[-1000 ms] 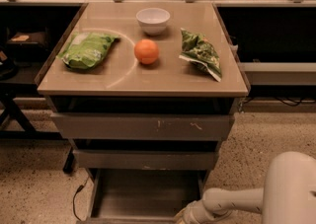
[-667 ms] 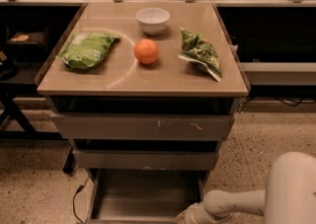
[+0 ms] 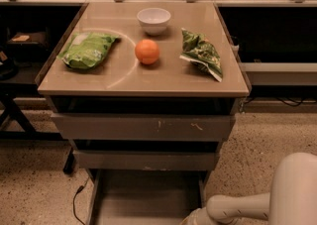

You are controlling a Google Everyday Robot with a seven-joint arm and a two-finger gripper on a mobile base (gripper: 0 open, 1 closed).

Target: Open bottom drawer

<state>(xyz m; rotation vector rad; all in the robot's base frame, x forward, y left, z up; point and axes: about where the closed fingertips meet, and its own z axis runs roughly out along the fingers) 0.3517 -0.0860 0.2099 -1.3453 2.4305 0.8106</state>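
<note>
The cabinet fills the centre of the camera view, its tan top carrying four things. A white bowl sits at 12 o'clock on the top, and an orange lies just at 6 o'clock from it, apart from the bowl. A light green bag lies at 9 o'clock from the orange, near the left edge. A darker green bag lies at 3 o'clock from the orange, its pale corner pointing toward 5 o'clock.

Below the top, the top drawer shows a wide grey-brown front with pale scratches toward its right side. The middle drawer sits under it, narrower and shut or nearly so.

The bottom drawer is at 6 o'clock in the view, pulled out toward the camera. Its flat floor and thin side walls show; its front lies past the lower edge.

The arm comes in from 4 o'clock, running left from the pale rounded robot body. The gripper is at the lower edge, at the drawer's right wall near 5 o'clock, mostly cut off, so whether it is spread or pressed together cannot be told.

A dark cable lies on the speckled floor at 7 o'clock
</note>
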